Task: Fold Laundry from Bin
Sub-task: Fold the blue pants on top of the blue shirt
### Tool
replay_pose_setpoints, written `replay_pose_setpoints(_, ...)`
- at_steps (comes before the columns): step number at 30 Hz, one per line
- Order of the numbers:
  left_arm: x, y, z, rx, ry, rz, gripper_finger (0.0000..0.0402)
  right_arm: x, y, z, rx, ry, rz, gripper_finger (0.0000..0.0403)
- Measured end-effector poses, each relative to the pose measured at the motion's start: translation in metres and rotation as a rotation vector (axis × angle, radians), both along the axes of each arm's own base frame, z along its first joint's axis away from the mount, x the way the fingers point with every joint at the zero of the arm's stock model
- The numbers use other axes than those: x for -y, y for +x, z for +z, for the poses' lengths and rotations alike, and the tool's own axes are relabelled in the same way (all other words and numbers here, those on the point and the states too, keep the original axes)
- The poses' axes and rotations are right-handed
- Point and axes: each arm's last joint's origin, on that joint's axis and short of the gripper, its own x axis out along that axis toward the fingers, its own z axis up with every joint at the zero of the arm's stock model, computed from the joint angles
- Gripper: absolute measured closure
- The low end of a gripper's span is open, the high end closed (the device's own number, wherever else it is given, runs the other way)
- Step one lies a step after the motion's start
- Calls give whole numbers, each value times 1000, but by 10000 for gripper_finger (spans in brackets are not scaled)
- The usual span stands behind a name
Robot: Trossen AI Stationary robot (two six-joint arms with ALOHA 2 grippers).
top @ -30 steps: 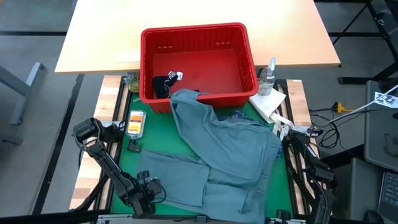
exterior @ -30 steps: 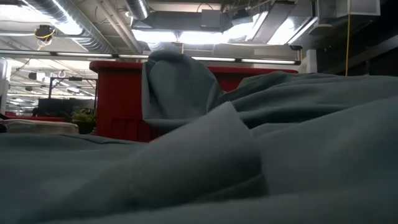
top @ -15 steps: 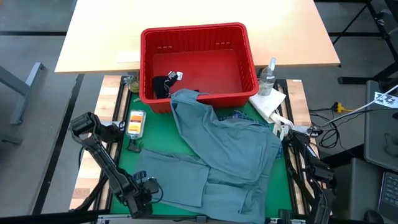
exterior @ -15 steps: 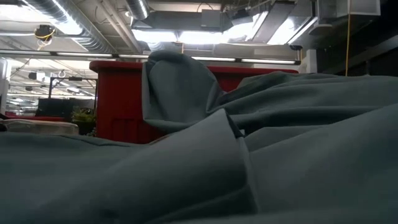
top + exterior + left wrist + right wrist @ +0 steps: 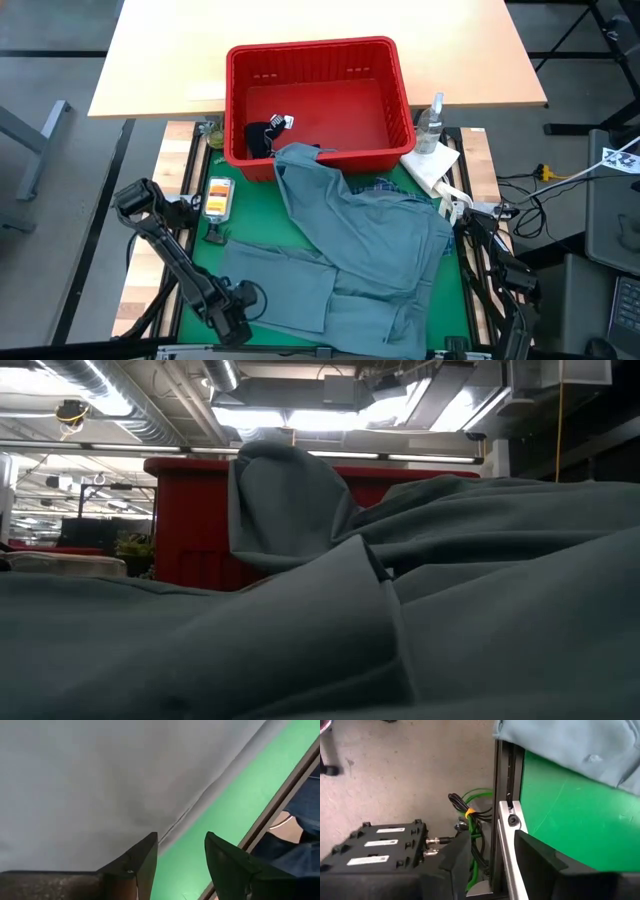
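Green table (image 5: 255, 235) carries grey garment (image 5: 360, 240) spread out | left claw (image 5: 181, 856) released at hem, right claw (image 5: 491, 851) released off-edge | next: regrip corners to fold

We see a large grey-blue garment (image 5: 350, 255) spread rumpled over the green mat, its upper end draped on the front rim of the red bin (image 5: 318, 62). Plaid cloth (image 5: 385, 186) peeks from under it. A dark garment (image 5: 262, 137) lies inside the bin.
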Motion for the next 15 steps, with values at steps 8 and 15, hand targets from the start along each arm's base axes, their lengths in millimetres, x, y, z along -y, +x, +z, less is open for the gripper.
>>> replay_pose_setpoints(8, -11, -12, 34, 69, -10, 3, 243, 2, 3, 4, 1, 4, 88, 251)
replay_pose_setpoints(15, -35, -49, 77, 139, 60, 100, 243, 16, 14, 28, 151, -37, 152, 251)
